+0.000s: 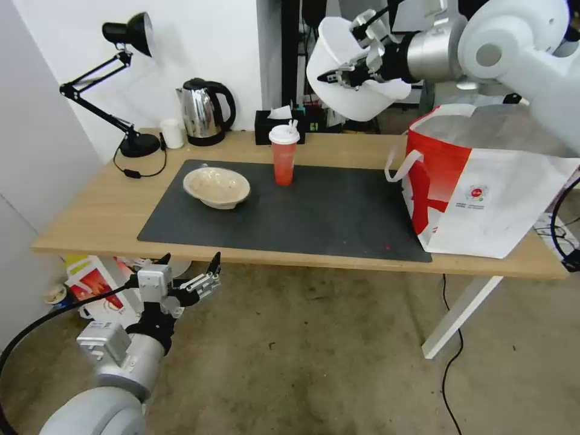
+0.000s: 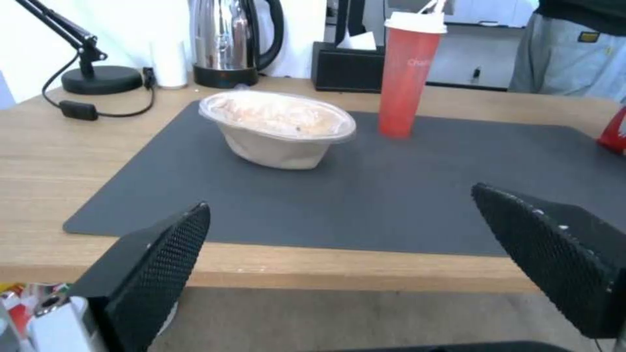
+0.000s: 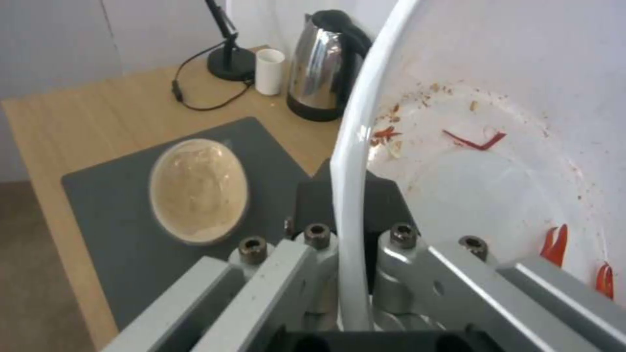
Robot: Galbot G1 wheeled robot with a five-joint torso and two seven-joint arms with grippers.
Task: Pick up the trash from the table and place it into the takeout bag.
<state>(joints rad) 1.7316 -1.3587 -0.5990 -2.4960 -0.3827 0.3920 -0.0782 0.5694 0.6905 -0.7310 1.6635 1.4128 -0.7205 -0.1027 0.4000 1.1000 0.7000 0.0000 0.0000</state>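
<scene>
**Ana:** Trash first: where is the large white plastic bowl with red residue (image 1: 362, 96)?

**Ben:** Clamped in the right end effector (image 1: 353, 66), its rim pinched between the two fingers, tilted, raised well above the surface (image 1: 90, 211).

**Ana:** And the large white takeout bag with the red panel (image 1: 483, 181)?

**Ben:** From that end effector it lies toward four o'clock in the head view, lower down, standing at the right end of the surface with its mouth open upward. The bowl hangs beside the mouth's left edge, not yet over it, I judge.

**Ana:** So the coming move turns on that offset?

**Ben:** Yes, likely rightward, then down, with the bowl's wide rim fitting the bag's long opening.

**Ana:** The other arm?

**Ben:** The left end effector (image 1: 190, 272) hangs spread wide below the surface's near edge. At its twelve o'clock sits the shallow beige bowl (image 2: 277, 127) on the dark grey mat (image 2: 391, 195); the red translucent cup with white lid (image 2: 408, 78) stands beyond at one o'clock. The left arm is nearer the beige bowl.
</scene>
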